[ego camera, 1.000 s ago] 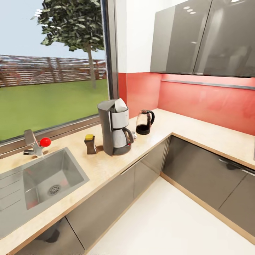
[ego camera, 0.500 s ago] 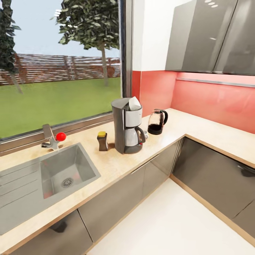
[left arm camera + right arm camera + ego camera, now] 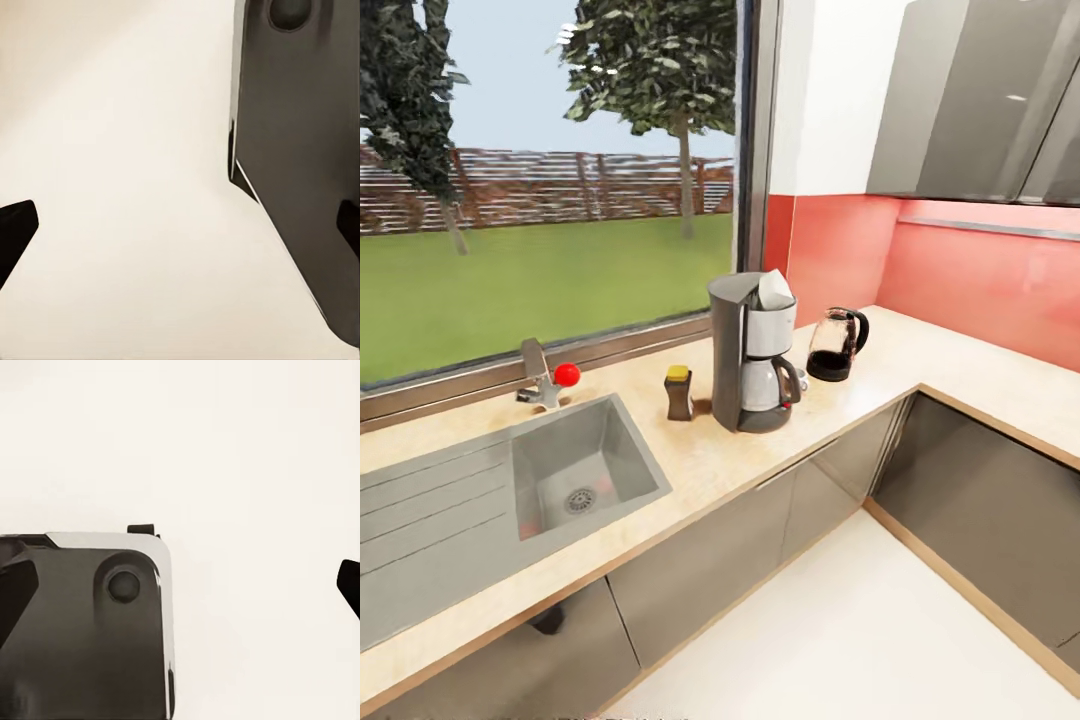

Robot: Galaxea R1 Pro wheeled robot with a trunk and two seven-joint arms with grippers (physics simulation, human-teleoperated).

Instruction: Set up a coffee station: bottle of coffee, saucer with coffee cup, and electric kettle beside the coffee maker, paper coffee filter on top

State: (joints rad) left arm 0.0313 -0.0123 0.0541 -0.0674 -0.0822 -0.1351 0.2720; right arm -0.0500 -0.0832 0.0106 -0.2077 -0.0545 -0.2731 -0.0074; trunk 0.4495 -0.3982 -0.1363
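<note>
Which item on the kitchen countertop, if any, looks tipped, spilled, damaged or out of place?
Nothing stands out. The coffee maker stands upright with the paper coffee filter on top, the bottle of coffee upright beside it, and the electric kettle upright further along the kitchen countertop. No spill shows.

Head cam: high, angled down at the kitchen countertop [image 3: 690,470] corner, mid-range. Both wrist cams point straight down at pale floor [image 3: 127,150], each catching the robot's dark base [image 3: 82,637]. No overlap with head cam.
</note>
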